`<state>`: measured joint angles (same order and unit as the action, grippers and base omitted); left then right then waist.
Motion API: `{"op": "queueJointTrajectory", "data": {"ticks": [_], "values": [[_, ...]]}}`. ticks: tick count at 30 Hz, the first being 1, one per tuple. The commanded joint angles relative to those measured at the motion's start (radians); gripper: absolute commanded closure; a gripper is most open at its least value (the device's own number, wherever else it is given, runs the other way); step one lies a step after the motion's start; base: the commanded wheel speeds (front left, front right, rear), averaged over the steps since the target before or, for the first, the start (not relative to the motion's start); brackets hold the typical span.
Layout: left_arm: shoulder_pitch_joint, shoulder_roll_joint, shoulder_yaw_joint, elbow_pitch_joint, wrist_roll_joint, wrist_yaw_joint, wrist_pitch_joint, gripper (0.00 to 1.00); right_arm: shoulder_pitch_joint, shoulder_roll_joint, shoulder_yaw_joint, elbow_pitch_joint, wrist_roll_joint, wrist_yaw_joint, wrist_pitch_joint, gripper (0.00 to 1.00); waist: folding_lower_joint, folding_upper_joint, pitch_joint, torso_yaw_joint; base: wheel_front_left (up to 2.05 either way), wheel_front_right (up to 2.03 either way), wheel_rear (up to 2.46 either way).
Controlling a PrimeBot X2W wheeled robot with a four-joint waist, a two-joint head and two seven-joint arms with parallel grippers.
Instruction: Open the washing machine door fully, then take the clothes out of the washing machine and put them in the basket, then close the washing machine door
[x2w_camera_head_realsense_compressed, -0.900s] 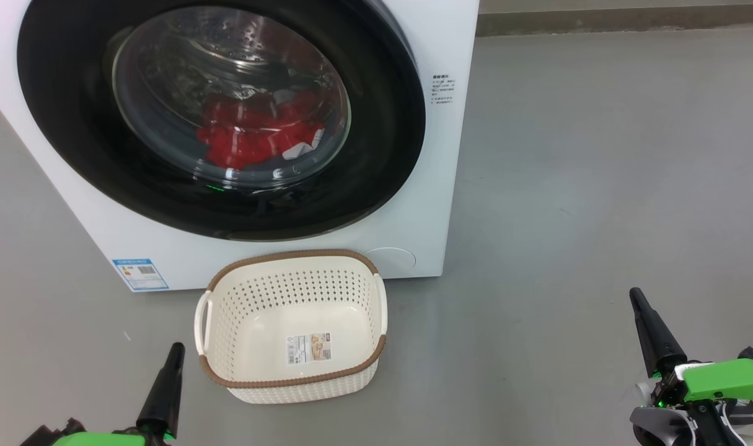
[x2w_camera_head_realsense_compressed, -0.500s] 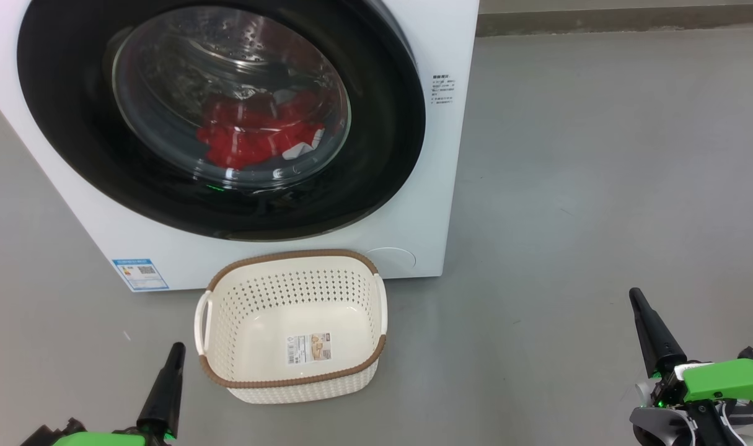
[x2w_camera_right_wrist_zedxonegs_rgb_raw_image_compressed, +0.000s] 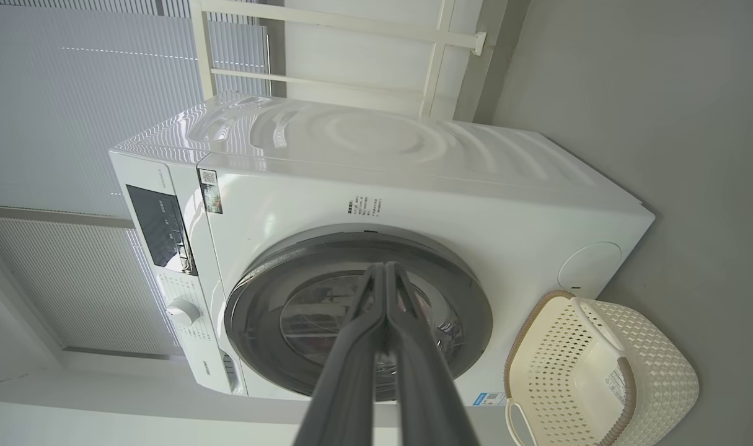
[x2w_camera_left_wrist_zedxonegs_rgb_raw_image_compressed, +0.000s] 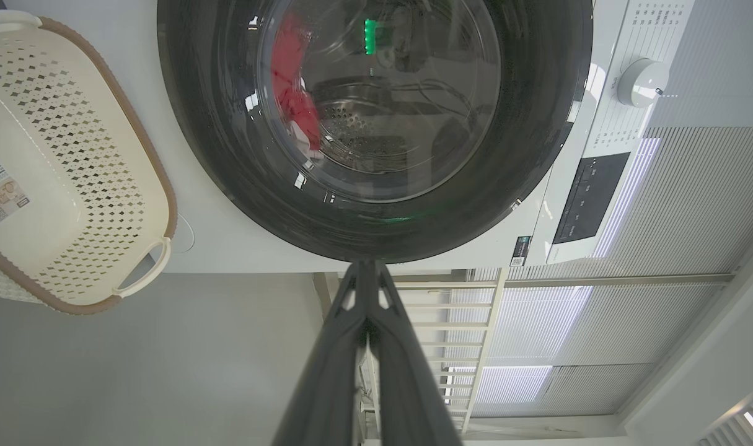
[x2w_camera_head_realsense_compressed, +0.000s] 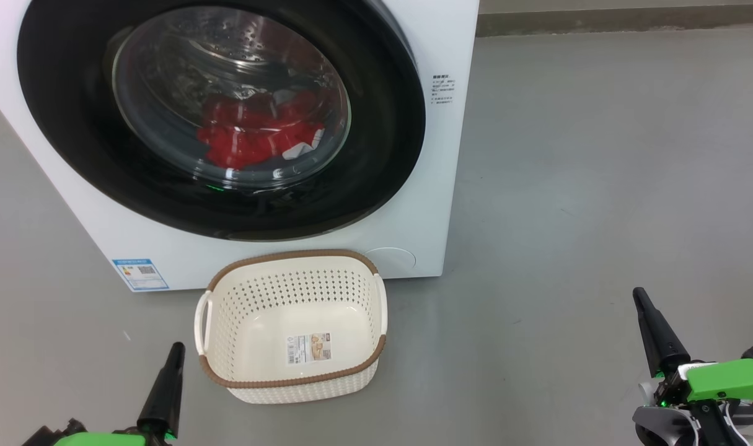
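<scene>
left gripper [x2w_camera_head_realsense_compressed: 175,354]: two dark fingers pressed together, holding nothing; low at the robot's left, near the basket's near-left corner but apart from it.
right gripper [x2w_camera_head_realsense_compressed: 641,302]: fingers pressed together, empty; low at the right over bare floor [x2w_camera_head_realsense_compressed: 599,186], well apart from basket and machine.
basket [x2w_camera_head_realsense_compressed: 289,254]: on the floor between the grippers, nearer the left one, just in front of the washing machine [x2w_camera_head_realsense_compressed: 441,186]; cannot tell if they touch. Open side up, long axis across the head view, one handle at each end.
washing machine door [x2w_camera_head_realsense_compressed: 382,148]: shut, glass facing the robot.
clothes [x2w_camera_head_realsense_compressed: 252,133]: red, behind the glass, low in the drum.
right wrist view: machine top, dial [x2w_camera_right_wrist_zedxonegs_rgb_raw_image_compressed: 181,311], dark panel.
head view: blue label [x2w_camera_head_realsense_compressed: 139,274], lower left of the front.
</scene>
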<state>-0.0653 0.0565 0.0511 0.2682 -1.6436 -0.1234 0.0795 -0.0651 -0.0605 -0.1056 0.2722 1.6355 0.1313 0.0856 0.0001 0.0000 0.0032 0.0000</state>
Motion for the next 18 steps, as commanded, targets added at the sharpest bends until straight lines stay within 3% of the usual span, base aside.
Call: {"op": "queueJointTrajectory", "data": {"ticks": [1, 18], "values": [[-0.04, 0.014, 0.034, -0.025, 0.011, -0.007, 0.011, 1.0, -0.04, -0.01, 0.019, -0.029, -0.004, -0.001, 0.006, 1.0, 0.0, 0.0, 0.0, 0.0, 0.0, 0.0, 0.0], [-0.04, 0.011, 0.04, -0.025, 0.016, -0.007, 0.015, 1.0, -0.041, -0.006, 0.014, -0.029, -0.008, -0.001, 0.01, 1.0, 0.0, 0.0, 0.0, 0.0, 0.0, 0.0, 0.0]]}}
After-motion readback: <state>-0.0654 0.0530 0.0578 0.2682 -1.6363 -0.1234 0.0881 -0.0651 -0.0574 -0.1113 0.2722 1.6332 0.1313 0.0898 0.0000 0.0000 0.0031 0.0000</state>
